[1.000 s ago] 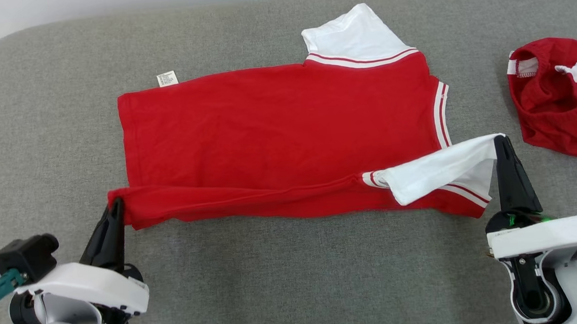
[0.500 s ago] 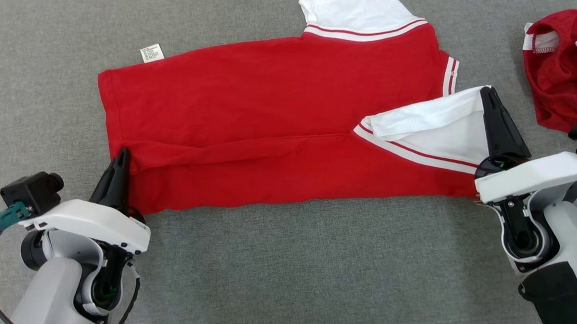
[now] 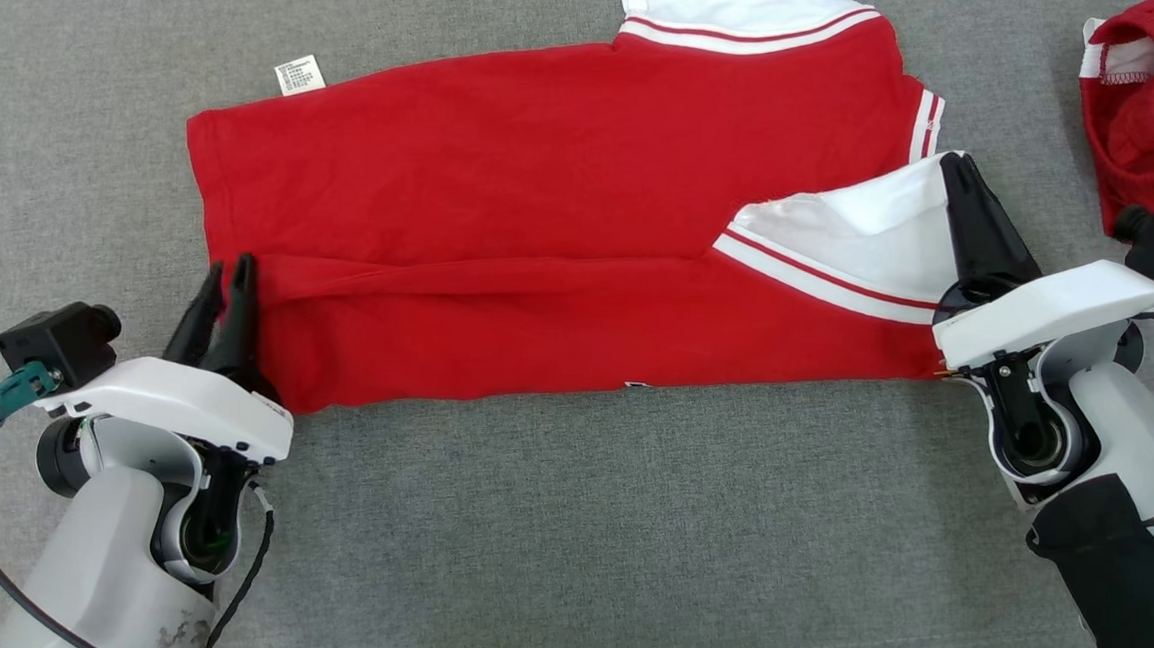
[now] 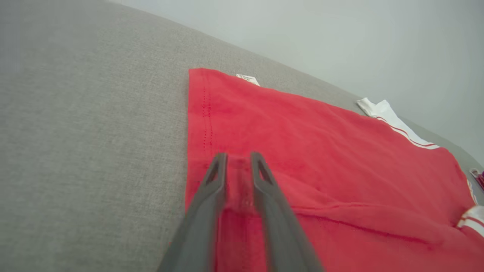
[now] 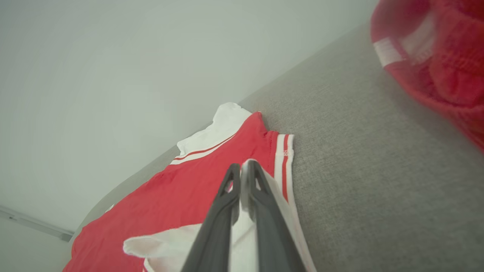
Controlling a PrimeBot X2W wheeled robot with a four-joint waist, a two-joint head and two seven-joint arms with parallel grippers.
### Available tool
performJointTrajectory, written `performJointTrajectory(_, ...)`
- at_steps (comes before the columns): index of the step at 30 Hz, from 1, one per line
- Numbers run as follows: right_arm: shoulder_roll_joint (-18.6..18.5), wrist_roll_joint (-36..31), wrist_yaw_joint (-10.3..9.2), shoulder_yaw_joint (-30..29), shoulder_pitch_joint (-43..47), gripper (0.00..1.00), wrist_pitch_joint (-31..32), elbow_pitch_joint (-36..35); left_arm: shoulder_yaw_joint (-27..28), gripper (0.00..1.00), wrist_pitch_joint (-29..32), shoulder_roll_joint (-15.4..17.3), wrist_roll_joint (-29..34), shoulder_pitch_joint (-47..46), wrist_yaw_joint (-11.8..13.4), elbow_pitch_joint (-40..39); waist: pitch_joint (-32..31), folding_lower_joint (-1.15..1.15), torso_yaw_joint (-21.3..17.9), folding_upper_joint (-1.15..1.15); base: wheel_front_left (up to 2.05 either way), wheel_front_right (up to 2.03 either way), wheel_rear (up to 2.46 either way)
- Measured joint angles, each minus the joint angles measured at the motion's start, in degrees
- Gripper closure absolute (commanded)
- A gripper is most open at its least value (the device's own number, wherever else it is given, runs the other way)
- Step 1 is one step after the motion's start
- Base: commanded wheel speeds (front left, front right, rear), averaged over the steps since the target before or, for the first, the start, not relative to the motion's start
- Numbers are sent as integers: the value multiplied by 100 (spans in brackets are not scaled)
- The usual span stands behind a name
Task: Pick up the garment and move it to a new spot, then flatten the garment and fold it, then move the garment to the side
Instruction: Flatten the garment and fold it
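Observation:
The garment (image 3: 547,165) is a red shirt with white striped sleeves, spread on the grey padded surface (image 3: 589,524). Its near long edge is folded over onto the body, leaving a crease across the middle. My left gripper (image 3: 229,269) rests at the left end of that fold with its fingers slightly apart; in the left wrist view the red cloth (image 4: 321,151) shows through the gap of the left gripper (image 4: 238,155). My right gripper (image 3: 950,166) is shut on the folded-over white sleeve, and the right wrist view shows the right gripper (image 5: 242,164) pinching white cloth over the garment (image 5: 189,189).
A second crumpled red garment (image 3: 1151,119) lies at the far right, close to my right wrist, and shows as a red heap (image 5: 435,56) in the right wrist view. A white label (image 3: 299,75) sticks out at the shirt's far left corner. Bare grey surface stretches along the near side.
Both grippers carried the near edge farther over the shirt, widening the folded band. The left fingers have parted. The head camera has tilted down, shifting the whole picture.

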Motion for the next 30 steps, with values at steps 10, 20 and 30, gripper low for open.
performJointTrajectory(10, -130, -621, 0, -222, 327, 0, -11, -619, -182, 0, -588, 87, 706, 185, 278, -169, -250, 0, 24, 0, 0, 0, 0)
performJointTrajectory(20, 221, -2766, 0, -1128, 1966, 0, -21, -1911, -224, 0, -717, 255, 1191, 1452, 858, -1252, -733, 0, 91, 0, 0, 0, 0)
performJointTrajectory(30, 544, -3824, 0, -1535, 3333, 0, -21, -2510, -282, 0, -717, 443, 1478, 2692, 1462, -2427, -1349, 0, 249, 0, 0, 0, 0)
